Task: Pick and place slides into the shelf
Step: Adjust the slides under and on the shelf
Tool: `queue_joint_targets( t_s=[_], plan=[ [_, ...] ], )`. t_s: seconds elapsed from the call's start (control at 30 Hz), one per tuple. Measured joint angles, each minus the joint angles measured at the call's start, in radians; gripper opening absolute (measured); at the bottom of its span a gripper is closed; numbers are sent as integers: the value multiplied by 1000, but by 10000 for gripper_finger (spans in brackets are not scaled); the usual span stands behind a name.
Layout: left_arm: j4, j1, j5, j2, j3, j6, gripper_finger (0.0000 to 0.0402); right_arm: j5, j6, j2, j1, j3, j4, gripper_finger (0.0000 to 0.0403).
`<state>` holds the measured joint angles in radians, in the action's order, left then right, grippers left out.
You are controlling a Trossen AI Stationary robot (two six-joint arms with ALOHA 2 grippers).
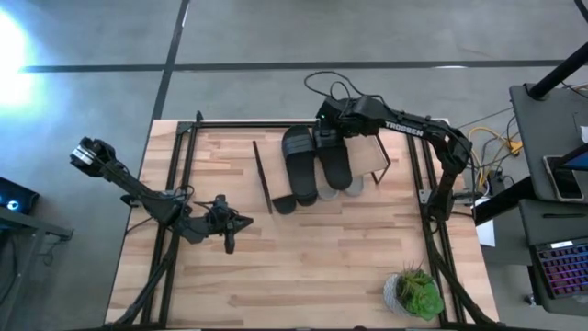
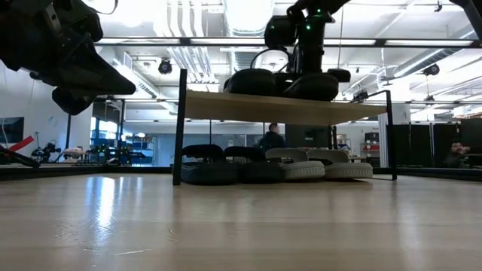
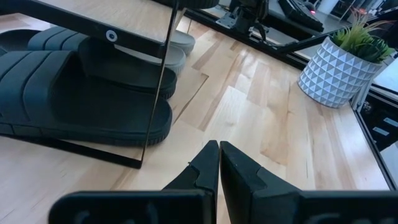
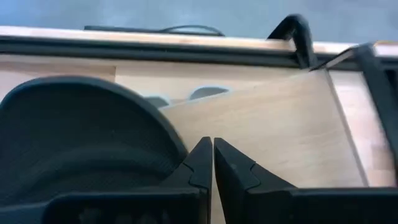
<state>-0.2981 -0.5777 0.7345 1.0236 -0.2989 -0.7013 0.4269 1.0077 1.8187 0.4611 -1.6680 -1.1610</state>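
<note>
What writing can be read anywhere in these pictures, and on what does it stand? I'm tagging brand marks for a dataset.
"TROSSEN": white letters on the right arm in the high view.
Laptop keyboard at the right edge: key legends too small to read.
Slides, shelf and plant pot: no writing visible.
Low view and both wrist views: no legible text.

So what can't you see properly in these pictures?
- High view: the grey slides sit mostly under the shelf, whose plank hides all but their tips.
- High view: the right hand, shut, and its arm cover the back end of the right black slide on top.
- Low view: the left hand is cut off by the picture's top edge.
- Low view: the people behind the shelf are too small and dim to make out.
</note>
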Motion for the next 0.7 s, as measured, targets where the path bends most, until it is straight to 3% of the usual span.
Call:
queue_joint_targets(
  t_s=[0.33, 0.4, 0.53, 0.7],
  plan=[
    [-6, 0, -1, 4, 0, -1, 0, 233, -3, -70, -41, -88, -75, 9],
    [-10, 0, -1, 4, 0, -1, 0, 178, -92, -93, -72, -118, -12, 9],
    [-8, 2, -2, 4, 0, -1, 0, -60, -249, -101, -162, -175, 143, 9],
    [-8, 3, -1, 4, 2, -2, 0, -87, -174, -31, -298, -253, 164, 9]
  ],
)
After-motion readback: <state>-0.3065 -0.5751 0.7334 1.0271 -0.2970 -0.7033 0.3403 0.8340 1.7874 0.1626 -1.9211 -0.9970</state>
